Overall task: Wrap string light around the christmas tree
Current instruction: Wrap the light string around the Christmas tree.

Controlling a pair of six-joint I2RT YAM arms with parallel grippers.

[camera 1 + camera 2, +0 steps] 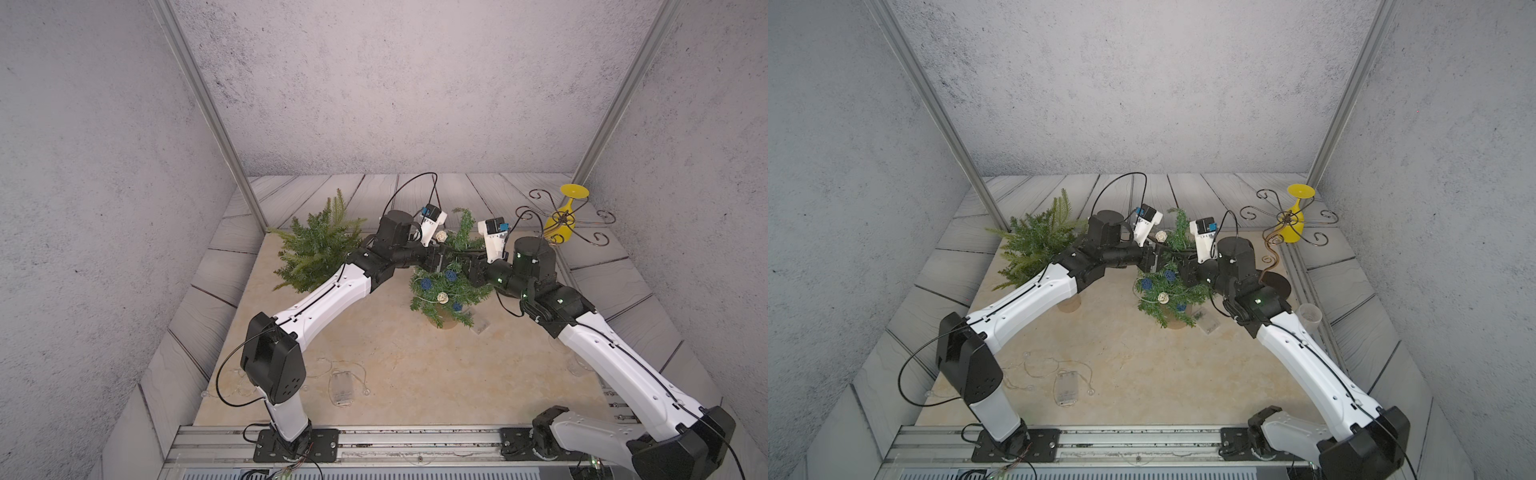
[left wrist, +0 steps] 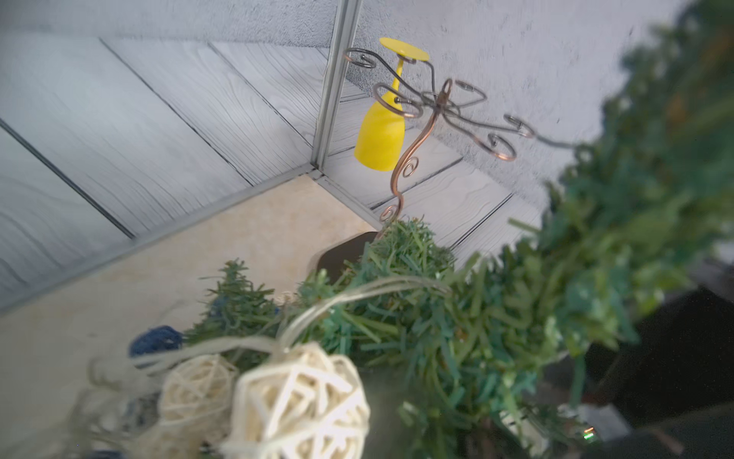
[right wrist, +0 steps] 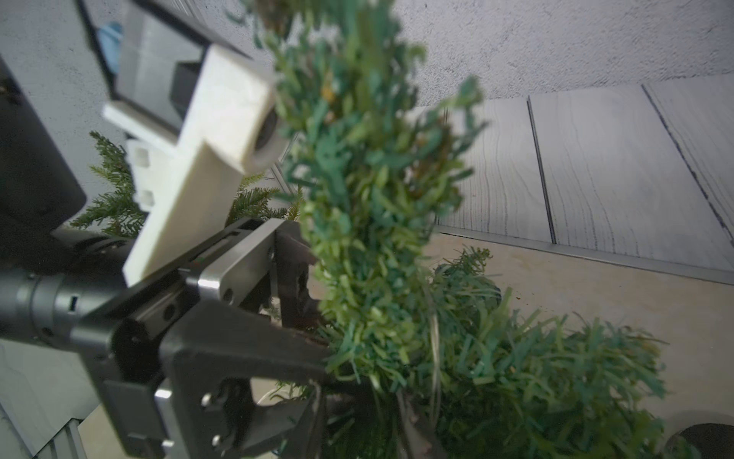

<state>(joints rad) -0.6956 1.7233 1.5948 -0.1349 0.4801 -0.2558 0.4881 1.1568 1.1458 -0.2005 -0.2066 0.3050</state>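
**Top views.** The christmas tree [image 1: 467, 289] [image 1: 1154, 309] stands mid-table on the tan tabletop [image 1: 395, 365]. Both arms close on its upper half from opposite sides. The left gripper [image 1: 439, 258] and right gripper [image 1: 464, 265] sit near each other, tips buried in branches.

The string light [image 1: 442, 297] loops around the tree's lower skirt, carrying cream and blue wicker balls. One cream ball [image 1: 441, 236] rides high, just beside the left wrist camera.

- Open room: bare tabletop runs from the tree base toward the front edge, where a battery box [image 1: 341, 388] lies among thin loose wire.
- Tight spots: a loose fir bush [image 1: 316, 245] sits at the back-left corner, just behind the left forearm.
- A scrolled metal rack [image 1: 563, 216] with a yellow wine glass [image 1: 561, 226] hung upside down stands by the back-right post, near the right wrist.
- A clear cup [image 1: 1309, 316] stands just beside the right forearm at the mat's right edge.

**Left wrist.** A cream ball [image 2: 302, 401] is close and blurred. Its wire [image 2: 357, 288] arcs over the branches. Rack and glass stand beyond, at the corner post.

**Right wrist.** The left gripper [image 3: 306, 318] shows its fingers [image 3: 258, 349] standing apart, tips into the foliage, with nothing visibly pinched. The right gripper's own fingers are only part open.
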